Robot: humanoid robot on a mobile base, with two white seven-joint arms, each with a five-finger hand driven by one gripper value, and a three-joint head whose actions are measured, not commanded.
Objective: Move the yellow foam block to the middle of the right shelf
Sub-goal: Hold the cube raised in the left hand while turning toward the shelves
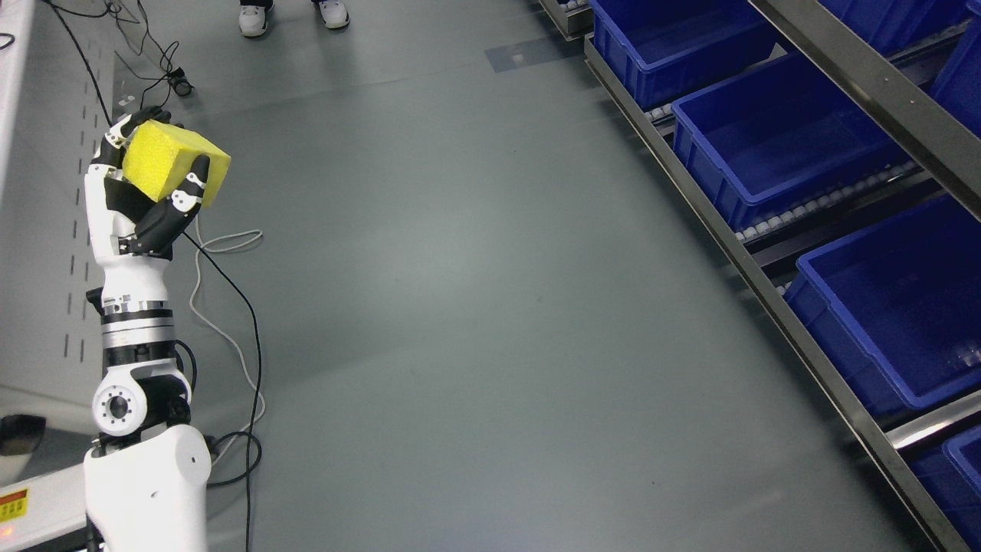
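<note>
— Grey floor (475, 291) filled most of the view, with loose cables (230, 307) trailing near the left edge and a person's shoes (291, 15) at the top. Where was the block?

— The yellow foam block (175, 162) was held up in the left hand (149, 192), far over on the left of the picture, well apart from the shelf (766, 261) on the right.

— And the grip?

— The fingers (191, 188) were curled round the block, one lying across its near face and others hooked over its top far corner. It sat tilted against the palm, a corner jutting out to the right. It looked secure, though foam gives, so I couldn't tell how firmly it was pressed.

— The right arm?

— Not visible at all.

— So which step was this?

— Carrying, I'd judge. The pick looked finished; the placing hadn't begun. The shelf's blue bins (774, 146) stood empty as far as I could see.

— What would the next move need?

— A long crossing to the right, probably with the base turning, then a reach between the metal rails to the middle level. Which bin counts as "middle" I couldn't tell from this angle.
</note>
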